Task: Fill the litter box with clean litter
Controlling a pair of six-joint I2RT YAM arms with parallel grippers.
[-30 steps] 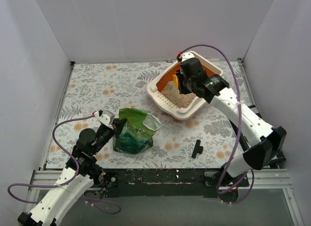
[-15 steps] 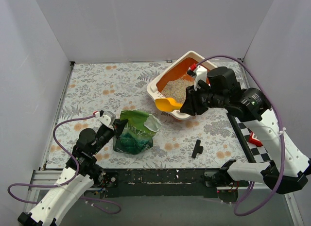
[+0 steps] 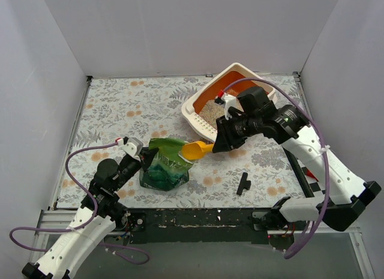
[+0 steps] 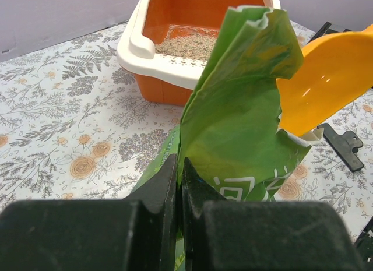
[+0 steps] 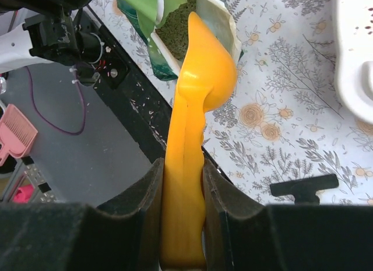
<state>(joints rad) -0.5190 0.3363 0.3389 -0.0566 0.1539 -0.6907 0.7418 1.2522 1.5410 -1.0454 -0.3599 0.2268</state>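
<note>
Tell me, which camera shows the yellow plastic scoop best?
The right wrist camera: the yellow plastic scoop fills the picture close up, from handle to bowl. The top camera shows the scoop small; the left wrist camera catches only its bowl.

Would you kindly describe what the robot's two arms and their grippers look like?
The left arm and right arm have white links, black joints and a trailing purple cable each. The left gripper and right gripper are black, with two flat matte fingers.
</note>
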